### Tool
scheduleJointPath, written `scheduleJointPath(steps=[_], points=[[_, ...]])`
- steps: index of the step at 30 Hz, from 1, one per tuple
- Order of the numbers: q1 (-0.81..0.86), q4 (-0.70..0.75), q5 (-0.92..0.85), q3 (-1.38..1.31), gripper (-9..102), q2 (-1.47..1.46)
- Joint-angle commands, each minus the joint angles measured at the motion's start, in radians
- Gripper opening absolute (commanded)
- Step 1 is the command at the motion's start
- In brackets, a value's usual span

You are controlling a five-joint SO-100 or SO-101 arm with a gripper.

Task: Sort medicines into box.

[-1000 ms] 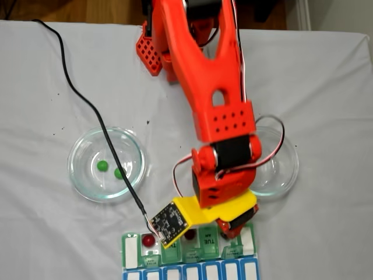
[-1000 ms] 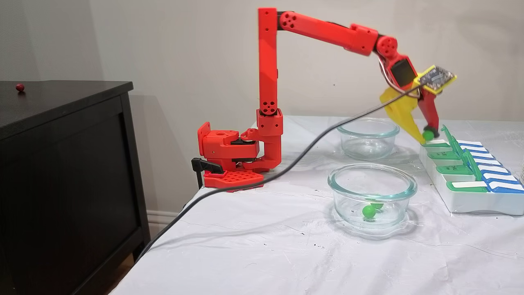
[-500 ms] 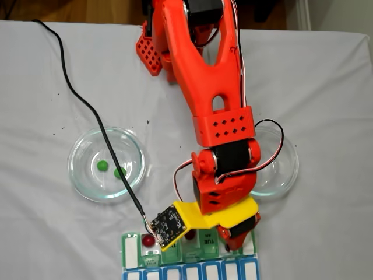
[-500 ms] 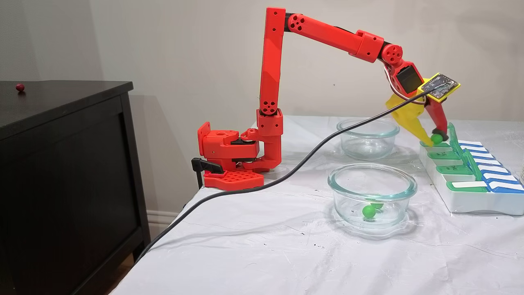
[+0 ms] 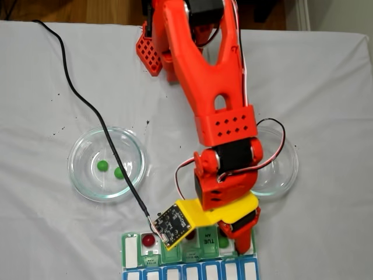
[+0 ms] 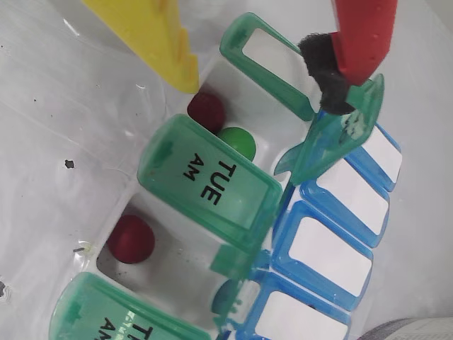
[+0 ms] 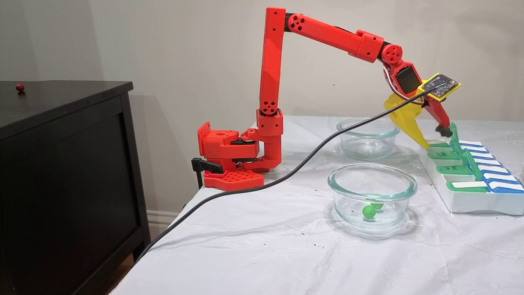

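Observation:
My gripper [image 6: 258,79] hangs open just above the box [image 7: 470,200], its yellow finger [image 6: 159,35] and red black-padded finger [image 6: 357,35] apart with nothing between them. Below them an open compartment holds a green medicine ball [image 6: 237,142] touching a dark red one [image 6: 207,111]. Past the shut TUE AM lid [image 6: 209,180], another open compartment holds a dark red ball [image 6: 131,239]. In a fixed view the gripper [image 7: 435,138] is at the far end of the box. Two green balls [image 5: 102,165] [image 5: 119,172] lie in the left glass dish [image 5: 78,146].
A second glass dish [image 5: 285,169], partly under the arm, stands right of it. The camera cable [image 5: 87,105] runs across the left dish. One dark red ball [image 7: 19,87] lies on the black cabinet [image 7: 61,164] beside the table.
The gripper moved out over the box with a green ball, then opened. The ball left the fingers and now lies in the compartment beside the red one.

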Motion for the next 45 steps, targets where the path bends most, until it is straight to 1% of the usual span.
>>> scheduleJointPath(steps=[1, 2, 3, 6, 8, 12, 14, 16, 19, 22, 27, 32, 36, 45], points=[[0.003, 0.041, -0.048, -0.058, 23, 0.115], [0.012, 0.075, -0.064, -0.071, 5, 0.141], [0.028, 0.124, -0.078, -0.089, 2, 0.17], [0.089, 0.253, -0.15, -0.138, 0, 0.264], [0.146, 0.322, -0.195, -0.181, 0, 0.275], [0.311, 0.449, -0.305, -0.255, 0, 0.285], [0.394, 0.515, -0.319, -0.307, 0, 0.278], [0.448, 0.554, -0.279, -0.336, 0, 0.265], [0.502, 0.566, -0.147, -0.262, 0, 0.293], [0.548, 0.561, -0.098, -0.146, 0, 0.331], [0.578, 0.503, -0.08, 0.048, 0, 0.379], [0.6, 0.433, -0.064, 0.132, 3, 0.43], [0.634, 0.416, -0.087, 0.17, 14, 0.436], [0.63, 0.348, -0.089, 0.225, 14, 0.407]])
